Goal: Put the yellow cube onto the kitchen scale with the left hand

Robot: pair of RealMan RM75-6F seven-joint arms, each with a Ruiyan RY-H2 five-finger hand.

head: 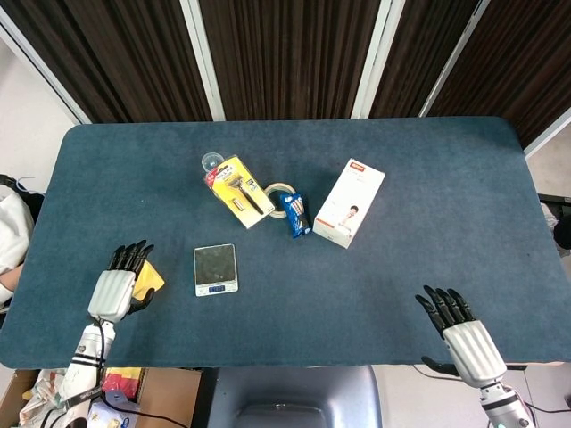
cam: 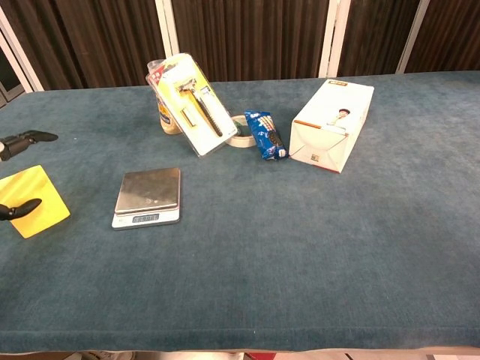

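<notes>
The yellow cube (head: pixel 153 278) lies on the blue table left of the small silver kitchen scale (head: pixel 216 268). My left hand (head: pixel 114 287) hovers over the cube's left side with its fingers (head: pixel 130 257) spread and holds nothing; it hides most of the cube in the head view. In the chest view the cube (cam: pixel 34 199) shows in large part at the left edge, with two dark fingertips (cam: pixel 27 138) reaching in beside it, one over its near corner. The scale (cam: pixel 148 195) carries nothing. My right hand (head: pixel 466 335) hovers open at the front right table edge.
Behind the scale are a yellow razor pack (head: pixel 239 189) leaning on a jar (head: pixel 212 162), a tape roll (head: pixel 279 198), a blue snack pack (head: pixel 296 214) and a white box (head: pixel 350 203). The table's front edge runs just below both hands.
</notes>
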